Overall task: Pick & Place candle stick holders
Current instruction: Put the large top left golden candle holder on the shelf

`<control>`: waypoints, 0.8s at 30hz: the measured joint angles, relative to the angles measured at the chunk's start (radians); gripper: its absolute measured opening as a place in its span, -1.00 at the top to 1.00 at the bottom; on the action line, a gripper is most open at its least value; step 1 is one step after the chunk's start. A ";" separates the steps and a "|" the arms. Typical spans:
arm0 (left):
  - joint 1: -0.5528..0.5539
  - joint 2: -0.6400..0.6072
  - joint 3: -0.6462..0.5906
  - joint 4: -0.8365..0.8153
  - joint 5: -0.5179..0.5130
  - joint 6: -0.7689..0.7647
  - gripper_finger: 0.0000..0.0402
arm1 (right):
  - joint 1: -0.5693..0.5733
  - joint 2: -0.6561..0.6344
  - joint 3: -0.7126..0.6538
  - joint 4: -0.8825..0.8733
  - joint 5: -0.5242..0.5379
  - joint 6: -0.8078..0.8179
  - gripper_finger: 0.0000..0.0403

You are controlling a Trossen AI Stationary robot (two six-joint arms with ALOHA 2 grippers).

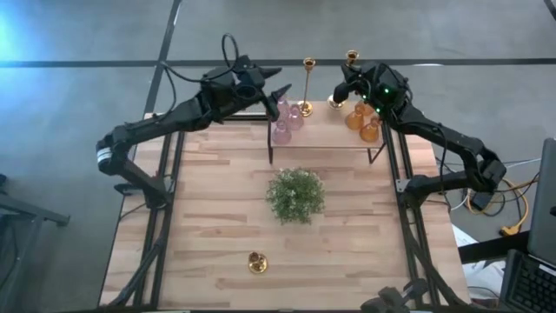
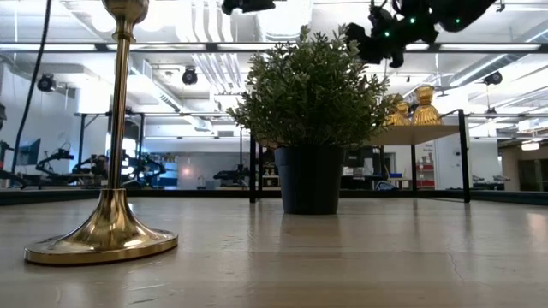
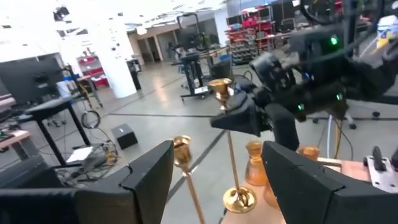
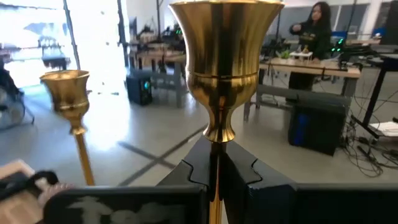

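Brass candle stick holder [image 4: 217,81] clamped in right fingers [image 4: 186,177]; left fingers [image 3: 149,168] apart; no readable writing.

Bushy potted plant [image 1: 296,194] mid-table [image 1: 217,226].

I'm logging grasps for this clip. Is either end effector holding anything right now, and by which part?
The right end effector grips a brass candle stick holder by its thin stem, just below the cup. The left end effector is open and holds nothing.

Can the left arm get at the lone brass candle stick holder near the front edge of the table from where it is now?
Probably yes: the left gripper is open and empty, the brass candle stick holder stands alone, with the plant off to one side.
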 joint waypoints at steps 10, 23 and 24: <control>0.000 -0.076 -0.061 0.019 -0.005 0.006 -0.24 | 0.000 0.002 -0.073 0.059 0.015 0.025 0.96; 0.000 -0.103 -0.114 0.035 -0.005 -0.007 -0.24 | -0.005 0.003 -0.075 0.018 0.042 0.018 0.96; 0.000 -0.103 -0.114 0.036 -0.005 -0.007 -0.24 | -0.005 0.003 -0.075 0.017 0.042 0.017 0.96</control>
